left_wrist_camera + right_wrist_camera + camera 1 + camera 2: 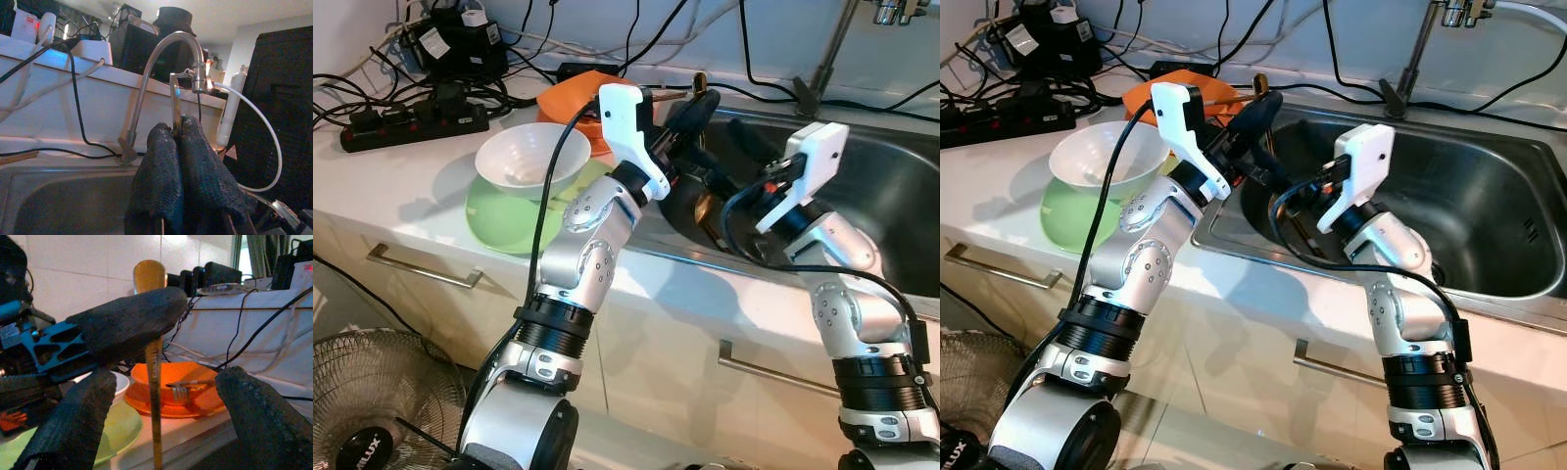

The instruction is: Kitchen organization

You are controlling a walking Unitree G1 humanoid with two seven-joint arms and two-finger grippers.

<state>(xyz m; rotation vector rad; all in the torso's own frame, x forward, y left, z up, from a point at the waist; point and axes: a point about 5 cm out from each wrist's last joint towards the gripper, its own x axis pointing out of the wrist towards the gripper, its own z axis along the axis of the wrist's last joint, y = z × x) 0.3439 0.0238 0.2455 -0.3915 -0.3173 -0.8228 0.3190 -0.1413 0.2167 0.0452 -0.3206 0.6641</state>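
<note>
left end effector (690, 110) pinches a slender gold-coloured metal handle (155, 396).

The right gripper (166, 426) has its two black fingers (63, 431) spread wide apart, gripping nothing. In the gap stands a gold-coloured metal utensil handle (154, 382), upright, with a rounded top. The left gripper (128, 317) is closed around the upper part of this handle. Its blue frame is seen beside it. Behind the handle an orange bowl (168, 377) sits on an orange plate (205, 404), and a fork (186, 387) lies across the bowl's front. Near them a white bowl (121, 382) rests on a light green plate (120, 428). All stand on the pale bench (195, 431). Black cables (254, 328) hang on the tiled wall (78, 274) behind.
</note>
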